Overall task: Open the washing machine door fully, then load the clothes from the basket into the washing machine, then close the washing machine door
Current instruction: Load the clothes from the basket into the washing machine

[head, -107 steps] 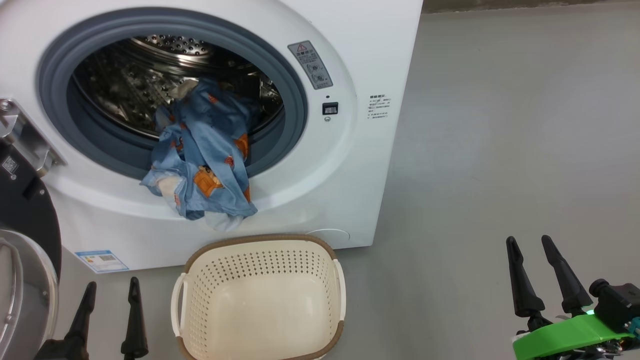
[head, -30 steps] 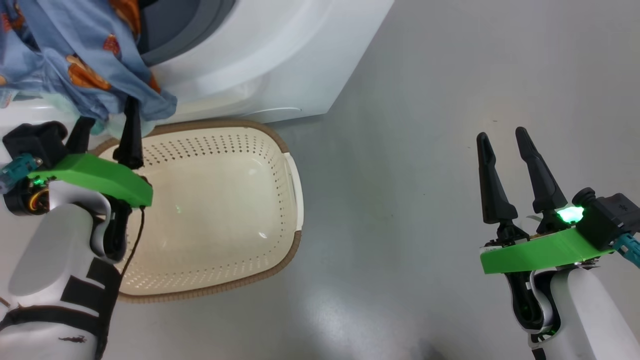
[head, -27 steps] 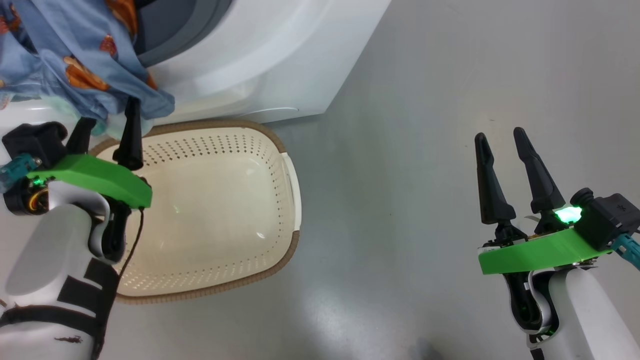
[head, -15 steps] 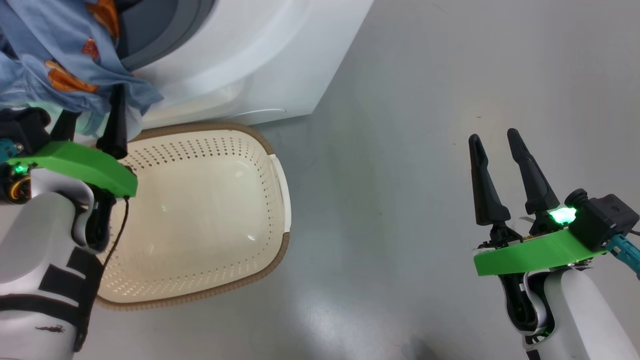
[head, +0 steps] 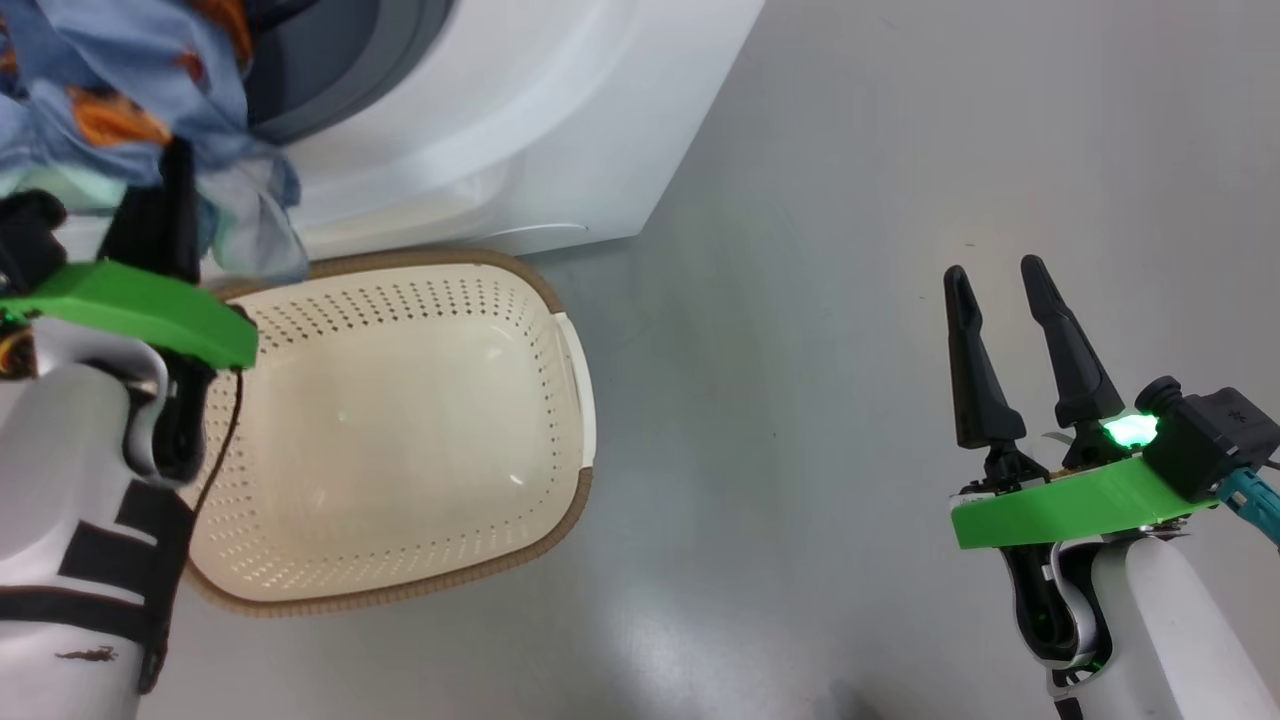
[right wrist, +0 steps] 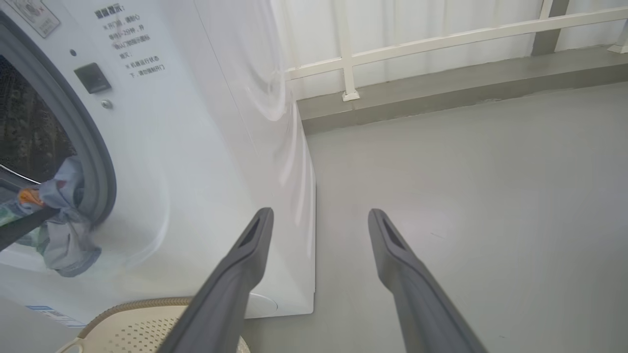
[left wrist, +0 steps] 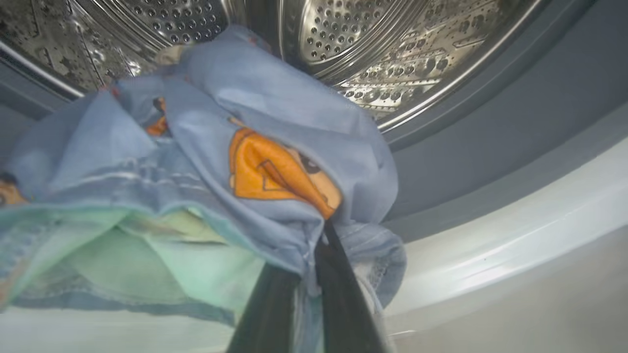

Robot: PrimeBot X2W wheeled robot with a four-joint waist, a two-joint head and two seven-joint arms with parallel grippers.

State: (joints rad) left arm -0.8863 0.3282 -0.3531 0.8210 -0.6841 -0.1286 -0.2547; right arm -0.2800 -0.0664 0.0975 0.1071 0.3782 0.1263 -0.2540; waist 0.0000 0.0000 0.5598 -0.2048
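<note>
The left gripper (left wrist: 314, 247), apparently clamped on the dangling hem of the clothes (left wrist: 274, 166), sits below the washing machine (left wrist: 490, 220) mouth with the drum (left wrist: 392, 63) up ahead, while the splayed right gripper (head: 995, 275) hangs well apart.

The head camera looked down on the basket (head: 420, 300) and floor (head: 850, 200). The left wrist camera sat close to the clothes (left wrist: 274, 122), facing into the washer (left wrist: 392, 59). The right one, farther back, saw basket, clothes and washer too.

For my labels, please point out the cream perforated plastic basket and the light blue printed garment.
Cream perforated plastic basket (head: 400, 430): head view, bare bottom.
Light blue printed garment (left wrist: 274, 98): left wrist view, upper fold.
</note>
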